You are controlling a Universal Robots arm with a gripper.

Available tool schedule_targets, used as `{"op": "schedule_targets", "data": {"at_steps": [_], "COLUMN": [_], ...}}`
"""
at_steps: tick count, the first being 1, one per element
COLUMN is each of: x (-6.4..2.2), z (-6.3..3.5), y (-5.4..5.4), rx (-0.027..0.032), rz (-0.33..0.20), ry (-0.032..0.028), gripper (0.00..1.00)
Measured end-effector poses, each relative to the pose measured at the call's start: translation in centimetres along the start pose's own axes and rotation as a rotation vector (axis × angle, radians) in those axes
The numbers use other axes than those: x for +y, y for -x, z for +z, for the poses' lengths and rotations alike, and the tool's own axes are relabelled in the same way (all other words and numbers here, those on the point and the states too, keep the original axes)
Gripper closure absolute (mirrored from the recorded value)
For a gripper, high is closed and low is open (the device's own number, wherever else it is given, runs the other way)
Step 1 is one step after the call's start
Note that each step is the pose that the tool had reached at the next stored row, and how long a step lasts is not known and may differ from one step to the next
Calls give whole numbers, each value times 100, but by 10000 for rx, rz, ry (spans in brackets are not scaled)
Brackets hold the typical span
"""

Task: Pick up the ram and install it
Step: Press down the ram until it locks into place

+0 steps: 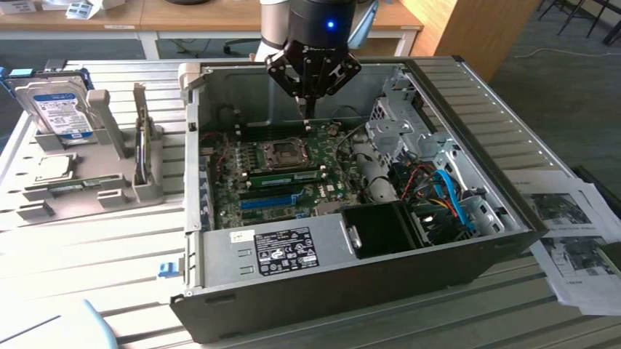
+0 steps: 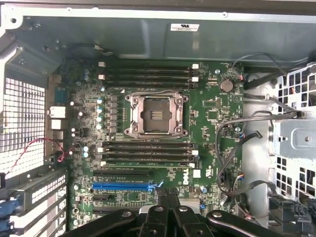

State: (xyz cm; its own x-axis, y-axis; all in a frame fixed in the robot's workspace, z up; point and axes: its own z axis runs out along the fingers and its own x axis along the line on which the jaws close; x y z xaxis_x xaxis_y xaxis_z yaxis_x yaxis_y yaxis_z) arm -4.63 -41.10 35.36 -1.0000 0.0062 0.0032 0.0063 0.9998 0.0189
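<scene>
1. At the exterior view's left, a grey moulded fixture (image 1: 116,182) sits on a pale slatted table (image 1: 97,247); its slots and ledges seem shaped to present each part at a known spot for pickup
2. A hard drive (image 1: 60,109), a flat metal box with a blue and white label, stands upright in the fixture's rear slot
3. A square silver processor (image 1: 54,167) lies flat in a recess in front of the drive
4. The ram (image 1: 70,187), a thin narrow green stick, lies lengthwise in a groove near the fixture's front edge, well apart from the gripper and not yet picked up
5. In the middle, an open computer case (image 1: 485,131) of grey sheet metal lies on its side, so the board faces up and can be reached from above
6. The green motherboard (image 1: 330,185) fills the case floor, studded with small parts; a square metal socket (image 1: 284,153) sits at its centre and a long blue slot (image 1: 267,201) runs nearer the front
7. The black gripper (image 1: 305,120) hangs over the board behind the socket, its slim fingers pressed together with nothing seen between them
8. In the wrist view, the closed gripper (image 2: 168,195) is above the blue slot (image 2: 121,187), with long dark memory slots (image 2: 145,154) just beyond
9. Towards the right, blue cables (image 1: 449,196) curl beside a perforated metal cage
10. Furthest right, printed papers (image 1: 572,211) lie flat on the table
</scene>
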Motion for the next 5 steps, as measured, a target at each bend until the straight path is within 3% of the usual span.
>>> {"op": "schedule_targets", "data": {"at_steps": [5], "x": [0], "z": [0], "y": [0], "rx": [21], "rz": [0], "ry": [0], "gripper": [91]}}
